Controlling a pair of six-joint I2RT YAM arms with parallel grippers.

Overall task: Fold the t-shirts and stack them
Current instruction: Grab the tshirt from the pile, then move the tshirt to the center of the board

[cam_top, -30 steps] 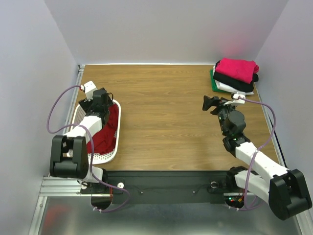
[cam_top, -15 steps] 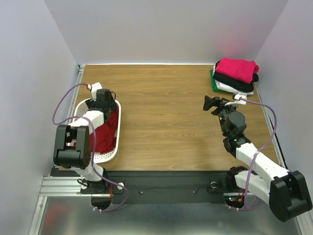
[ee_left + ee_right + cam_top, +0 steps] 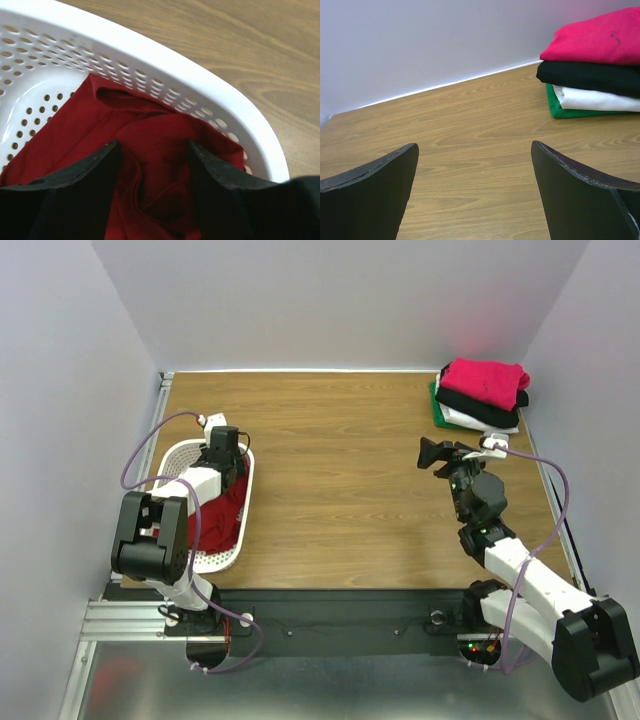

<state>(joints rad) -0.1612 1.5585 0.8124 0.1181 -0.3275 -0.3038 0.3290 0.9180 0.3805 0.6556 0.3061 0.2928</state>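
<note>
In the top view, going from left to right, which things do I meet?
white basket holding the dark red t-shirt → right gripper → stack of folded t-shirts

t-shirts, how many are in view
5: dark red cloth shirt in white perforated plastic basket; pink, black, white and green folded shirts stacked far right. More may be hidden.
</note>
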